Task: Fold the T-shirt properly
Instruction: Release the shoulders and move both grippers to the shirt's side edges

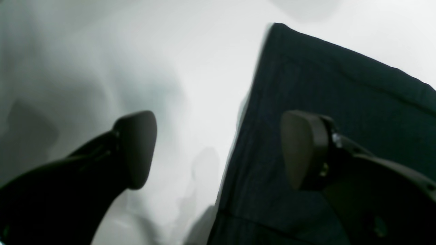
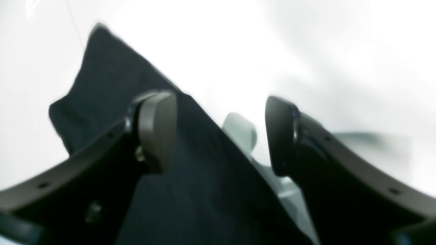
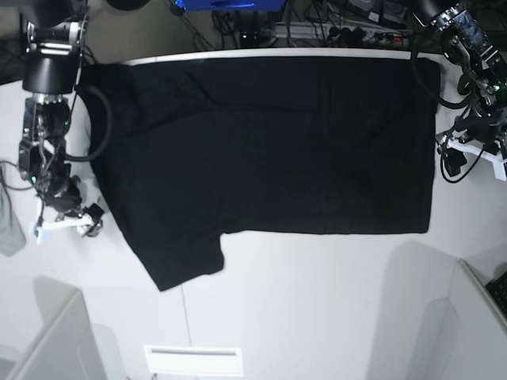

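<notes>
The black T-shirt (image 3: 269, 142) lies spread flat on the white table (image 3: 317, 301), with one sleeve (image 3: 178, 261) pointing toward the front left. My right gripper (image 3: 67, 222) is at the shirt's left edge. In the right wrist view it (image 2: 219, 132) is open, the T-shirt (image 2: 102, 85) lying under its left finger (image 2: 156, 129). My left gripper (image 3: 467, 154) sits just past the shirt's right edge. In the left wrist view it (image 1: 219, 149) is open and straddles the edge of the T-shirt (image 1: 340, 102), with nothing between its fingers.
A small light-grey cloth (image 3: 9, 226) lies at the table's left edge and a grey shadow shows between the right fingers. A white slotted box (image 3: 192, 360) sits at the front. Grey panels (image 3: 47, 340) stand at both front corners. Cables (image 3: 348, 32) run behind the table.
</notes>
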